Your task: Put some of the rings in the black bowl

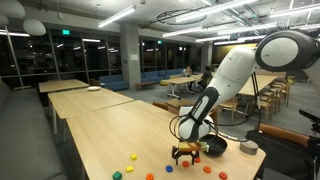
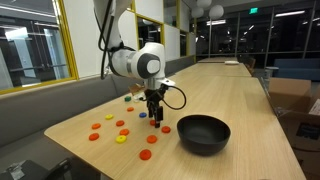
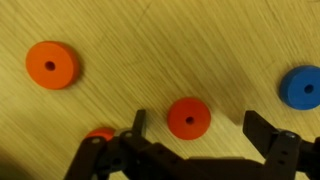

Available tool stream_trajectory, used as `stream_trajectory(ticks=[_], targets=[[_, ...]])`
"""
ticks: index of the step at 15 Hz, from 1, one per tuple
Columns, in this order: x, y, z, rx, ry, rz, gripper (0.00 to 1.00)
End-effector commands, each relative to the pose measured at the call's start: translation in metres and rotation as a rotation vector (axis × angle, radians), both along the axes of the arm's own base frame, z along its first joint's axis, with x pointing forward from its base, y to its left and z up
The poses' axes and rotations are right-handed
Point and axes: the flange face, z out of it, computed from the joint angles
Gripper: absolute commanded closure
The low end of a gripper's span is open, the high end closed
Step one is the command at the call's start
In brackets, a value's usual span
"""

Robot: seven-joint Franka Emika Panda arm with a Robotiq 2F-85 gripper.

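Note:
In the wrist view a red ring (image 3: 187, 117) lies flat on the wooden table, between the fingers of my open gripper (image 3: 197, 120) and nearer the left finger. An orange ring (image 3: 52, 64) lies at the upper left and a blue ring (image 3: 301, 86) at the right edge. Another reddish ring (image 3: 100, 133) is half hidden under the gripper body. In an exterior view my gripper (image 2: 155, 118) hangs low over the scattered rings, among them a yellow ring (image 2: 121, 139). The black bowl (image 2: 203, 133) sits just beside it and looks empty. The bowl (image 1: 215, 146) also shows behind my gripper (image 1: 185, 151).
A pale grey cup (image 1: 248, 148) stands past the bowl near the table edge. More rings, such as a green ring (image 1: 117, 174), lie toward the table's near end. Long wooden tables (image 1: 90, 100) (image 2: 175, 97) stretch away behind. A cable loops from the wrist.

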Motion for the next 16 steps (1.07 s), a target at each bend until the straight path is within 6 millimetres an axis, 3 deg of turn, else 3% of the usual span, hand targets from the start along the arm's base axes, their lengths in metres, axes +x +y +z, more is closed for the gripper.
stream_trajectory(ticks=[1, 2, 3, 4, 11, 16], targets=[[-0.001, 0.001, 0.003, 0.004, -0.019, -0.01, 0.0], [-0.001, 0.001, 0.003, 0.003, -0.018, -0.01, 0.0], [-0.001, 0.0, 0.004, -0.002, -0.019, -0.009, 0.08], [-0.001, 0.001, 0.004, -0.006, -0.018, -0.004, 0.25], [0.002, 0.003, 0.012, -0.004, -0.022, 0.003, 0.8], [-0.002, -0.009, 0.03, -0.033, -0.037, -0.031, 0.83]])
